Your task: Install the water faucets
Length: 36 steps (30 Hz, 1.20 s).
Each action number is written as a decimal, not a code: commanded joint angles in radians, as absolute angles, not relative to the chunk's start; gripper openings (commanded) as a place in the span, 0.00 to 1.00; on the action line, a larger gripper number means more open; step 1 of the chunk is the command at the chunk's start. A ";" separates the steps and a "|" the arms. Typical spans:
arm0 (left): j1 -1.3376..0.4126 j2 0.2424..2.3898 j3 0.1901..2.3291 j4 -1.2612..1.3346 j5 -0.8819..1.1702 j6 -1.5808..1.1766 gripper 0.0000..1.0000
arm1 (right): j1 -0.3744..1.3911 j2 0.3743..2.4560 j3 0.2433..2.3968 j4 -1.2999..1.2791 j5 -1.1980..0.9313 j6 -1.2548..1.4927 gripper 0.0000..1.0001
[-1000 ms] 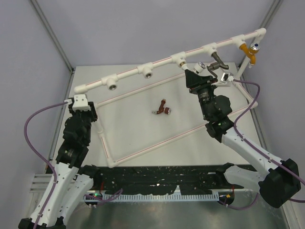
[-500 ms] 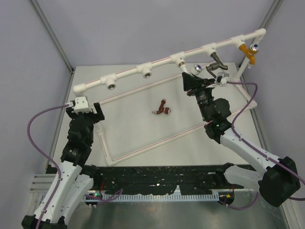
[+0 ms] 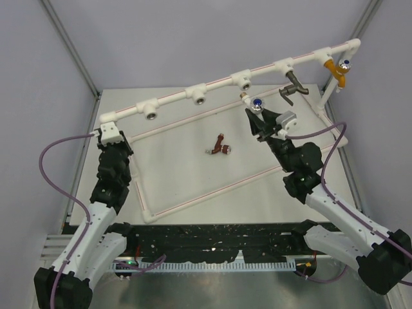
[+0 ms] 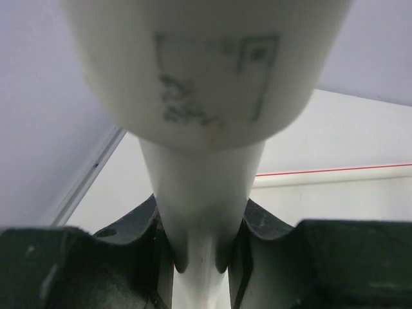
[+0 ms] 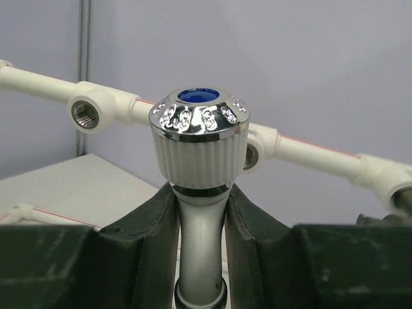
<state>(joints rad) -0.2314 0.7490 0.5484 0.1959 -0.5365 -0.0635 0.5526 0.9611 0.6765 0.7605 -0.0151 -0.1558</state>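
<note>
R gripper [image 5: 199, 215] closed on white faucet [image 5: 198, 138] stem, knob up, near but not in empty tee socket [image 3: 244, 83]. L gripper [image 4: 201, 254] clamped on pipe frame [image 4: 203, 187] upright. Reddish-brown faucet [image 3: 221, 147] lies loose on table [image 3: 174, 174]. Dark tap [image 3: 293, 87] and yellow tap [image 3: 336, 69] fitted; both faucets pending, approx. three sockets open.

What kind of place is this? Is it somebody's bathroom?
Probably not. It looks like a robot test booth: plain grey walls with metal corner posts, a white table, and a practice pipe frame standing on it.
</note>
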 commanded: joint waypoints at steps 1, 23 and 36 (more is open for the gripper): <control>-0.235 0.721 0.548 0.252 -0.528 -0.052 0.00 | 0.555 0.897 0.706 0.691 -0.121 -0.605 0.05; -0.233 0.597 0.589 -0.169 -0.446 -0.140 0.00 | 0.558 0.923 0.773 0.462 -0.117 -1.739 0.05; -0.233 0.601 0.592 -0.156 -0.436 -0.129 0.00 | 0.531 0.997 0.810 0.463 -0.112 -1.743 0.05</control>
<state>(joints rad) -0.2363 0.5915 0.5697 -0.0757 -0.4362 -0.1078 0.5465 0.9859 0.7643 0.4313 -0.1246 -1.7004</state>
